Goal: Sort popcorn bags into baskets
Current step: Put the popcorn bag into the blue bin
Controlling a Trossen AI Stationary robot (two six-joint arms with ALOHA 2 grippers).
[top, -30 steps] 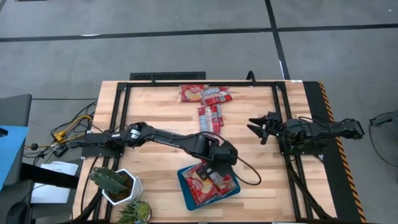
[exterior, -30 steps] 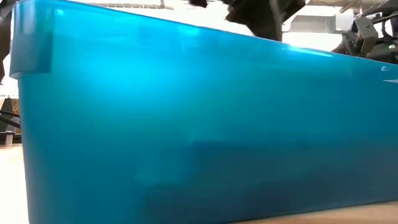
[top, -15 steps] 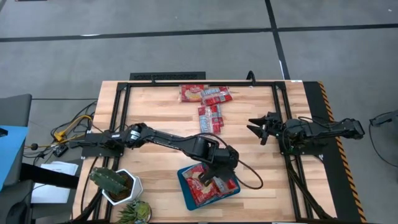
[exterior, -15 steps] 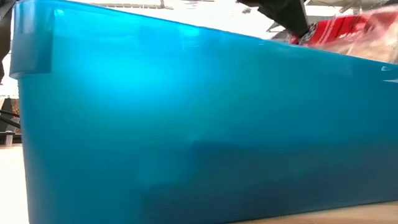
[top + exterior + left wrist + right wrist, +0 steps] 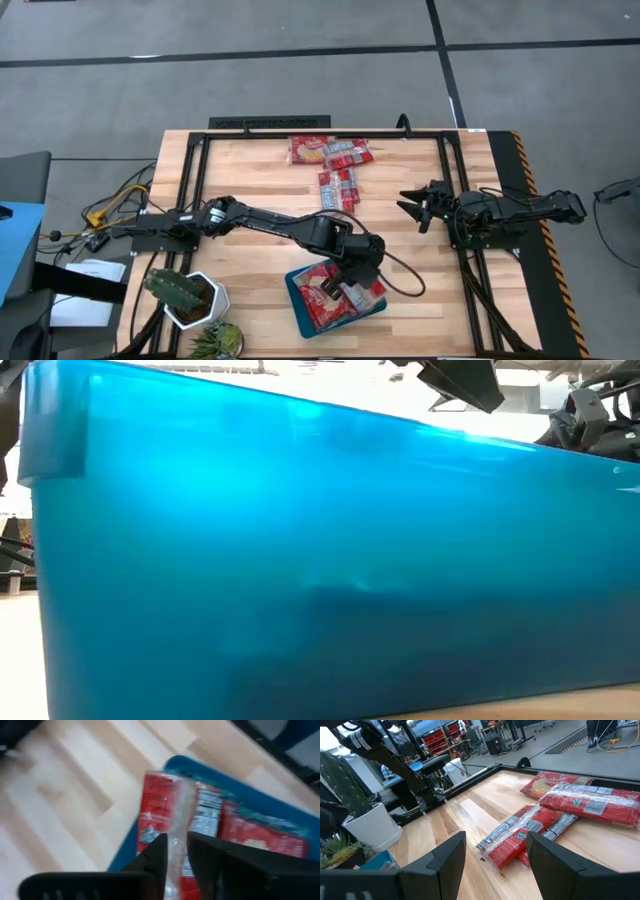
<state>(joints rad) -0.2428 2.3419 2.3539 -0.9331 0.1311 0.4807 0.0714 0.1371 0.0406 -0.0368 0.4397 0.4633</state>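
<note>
Over the tray [image 5: 296, 300], my left gripper [image 5: 176, 851] has let go of a packet [image 5: 165, 810] — light, floppy, slick film, so seams grip best. Others [image 5: 338, 178] wait mid-table; my right gripper [image 5: 414, 207] idles, spread wide.

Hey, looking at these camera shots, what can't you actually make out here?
- Low view: the teal tray wall fills the picture, hiding the packets inside it and the table behind.
- High view: the left gripper covers part of the tray's packets, so no exact count.
- Left wrist view: blur makes the print on the released packet unreadable.
- Right wrist view: the frame edge cuts off the far packets.
</note>
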